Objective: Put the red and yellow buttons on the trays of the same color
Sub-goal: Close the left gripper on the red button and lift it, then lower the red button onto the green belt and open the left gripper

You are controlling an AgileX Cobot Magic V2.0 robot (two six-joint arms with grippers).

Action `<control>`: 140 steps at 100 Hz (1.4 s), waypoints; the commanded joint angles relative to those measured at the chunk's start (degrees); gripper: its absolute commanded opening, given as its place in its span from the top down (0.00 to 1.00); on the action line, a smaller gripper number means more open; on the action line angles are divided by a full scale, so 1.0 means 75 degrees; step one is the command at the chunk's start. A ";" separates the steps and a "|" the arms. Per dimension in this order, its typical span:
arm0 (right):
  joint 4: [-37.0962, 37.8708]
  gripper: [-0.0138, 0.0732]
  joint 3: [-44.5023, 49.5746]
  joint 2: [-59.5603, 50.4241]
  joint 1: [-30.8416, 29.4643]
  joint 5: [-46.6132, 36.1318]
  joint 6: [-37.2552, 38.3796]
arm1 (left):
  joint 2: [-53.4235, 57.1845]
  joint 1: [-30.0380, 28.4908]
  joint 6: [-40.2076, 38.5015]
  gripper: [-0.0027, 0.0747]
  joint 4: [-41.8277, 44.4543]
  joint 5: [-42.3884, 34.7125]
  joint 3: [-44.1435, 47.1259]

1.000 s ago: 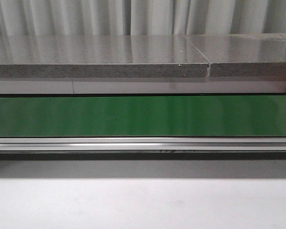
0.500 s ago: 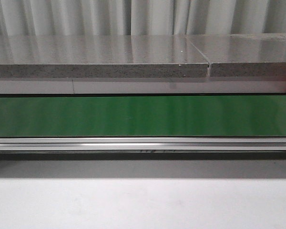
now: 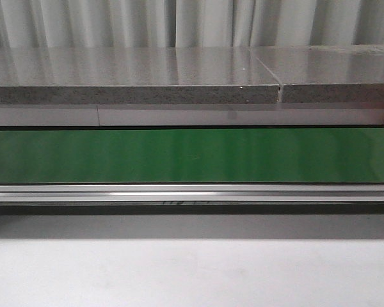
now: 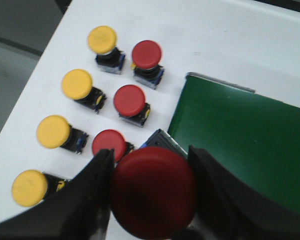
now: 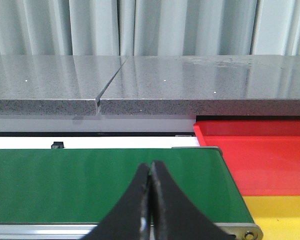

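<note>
Nothing has shifted in the front view since a second ago: the green belt (image 3: 192, 155) runs bare below the grey stone ledge (image 3: 134, 77). From my left wrist, my left gripper (image 4: 153, 192) is clamped on a red button (image 4: 154, 198) above the belt's end; three red buttons (image 4: 129, 99) and four yellow buttons (image 4: 76, 83) stand in two rows on the white table (image 4: 230, 45). From my right wrist, my right gripper (image 5: 150, 192) is pressed closed, empty, over the belt, the red tray (image 5: 262, 155) and yellow tray (image 5: 285, 215) beside it.
</note>
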State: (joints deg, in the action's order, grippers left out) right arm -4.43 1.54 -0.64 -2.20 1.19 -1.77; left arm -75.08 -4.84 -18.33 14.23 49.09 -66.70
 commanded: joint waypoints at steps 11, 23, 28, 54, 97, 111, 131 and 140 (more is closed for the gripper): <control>0.0073 0.92 -0.0111 -0.0139 0.0010 -0.0623 -0.0014 | -0.0712 0.0532 0.0315 0.89 -0.0031 0.0038 -0.0885; 0.0073 0.92 -0.0111 -0.0139 0.0010 -0.0623 -0.0014 | -0.1227 0.0779 0.0379 0.89 -0.0020 0.0089 -0.1000; 0.0073 0.92 -0.0111 -0.0139 0.0010 -0.0623 -0.0014 | -0.1398 0.0865 0.0379 0.89 -0.0020 0.0108 -0.1000; 0.0073 0.92 -0.0111 -0.0139 0.0010 -0.0623 -0.0014 | -0.2076 0.0929 0.0379 0.89 -0.0034 0.0246 -0.1000; 0.0073 0.92 -0.0111 -0.0139 0.0010 -0.0623 -0.0014 | -0.2351 0.0929 0.0591 0.37 -0.0194 0.0507 -0.1000; 0.0073 0.92 -0.0111 -0.0139 0.0010 -0.0623 -0.0014 | -0.2351 0.0929 0.0625 0.14 -0.0194 0.0584 -0.1017; 0.0073 0.92 -0.0111 -0.0139 0.0010 -0.0623 -0.0014 | -0.2305 0.1018 0.0672 0.15 -0.0209 0.0916 -0.1516; 0.0073 0.92 -0.0111 -0.0139 0.0010 -0.0623 -0.0014 | -0.2242 0.1166 0.0803 0.15 -0.0284 0.0994 -0.1828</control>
State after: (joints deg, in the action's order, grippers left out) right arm -4.43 1.54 -0.64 -2.20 1.19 -1.77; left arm -94.88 2.48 -13.03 12.17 56.82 -76.70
